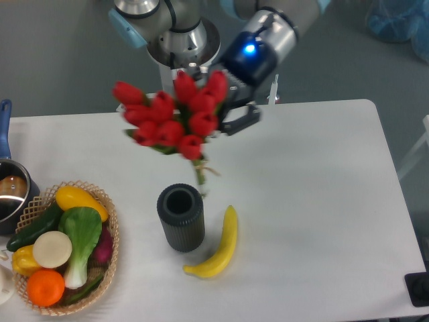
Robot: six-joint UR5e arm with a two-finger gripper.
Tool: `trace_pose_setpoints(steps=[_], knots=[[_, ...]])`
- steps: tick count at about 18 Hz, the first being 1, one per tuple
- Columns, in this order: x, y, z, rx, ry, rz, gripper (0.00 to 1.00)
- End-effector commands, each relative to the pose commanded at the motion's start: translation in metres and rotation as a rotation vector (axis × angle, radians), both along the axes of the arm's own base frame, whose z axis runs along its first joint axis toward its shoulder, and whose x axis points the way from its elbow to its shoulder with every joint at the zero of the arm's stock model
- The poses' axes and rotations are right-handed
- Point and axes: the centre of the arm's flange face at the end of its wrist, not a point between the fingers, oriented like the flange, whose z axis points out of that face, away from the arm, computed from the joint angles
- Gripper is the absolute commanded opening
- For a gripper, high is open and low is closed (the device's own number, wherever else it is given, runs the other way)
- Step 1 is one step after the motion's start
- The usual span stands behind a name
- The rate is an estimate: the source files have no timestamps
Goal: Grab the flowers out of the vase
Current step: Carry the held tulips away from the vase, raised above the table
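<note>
The flowers (171, 121), a bunch of red tulip buds with green leaves, hang in the air above and behind the vase, slightly blurred. Their thin tied stems (201, 176) point down, clear of the vase mouth and to its right. My gripper (224, 115) is shut on the flowers just under the buds, its dark fingers partly hidden by them. The vase (180, 217) is a short dark grey ribbed cylinder standing upright on the white table, its round mouth empty.
A yellow banana (220, 246) lies right of the vase. A wicker basket (107, 268) of vegetables and fruit sits at the front left. A metal pot (10, 194) with a blue handle is at the left edge.
</note>
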Motion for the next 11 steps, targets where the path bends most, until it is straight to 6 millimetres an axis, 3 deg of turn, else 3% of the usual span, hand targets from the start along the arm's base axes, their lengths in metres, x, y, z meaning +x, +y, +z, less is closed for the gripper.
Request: trace_pose_setpoints(steps=[2,8,11], knots=[[-0.032,-0.024,-0.011,0.002,0.029,0.047,0.41],[-0.086,-0.076,-0.035,-0.002,0.077,0.132,0.41],[-0.102,-0.089,-0.044,-0.006,0.084,0.153,0.41]])
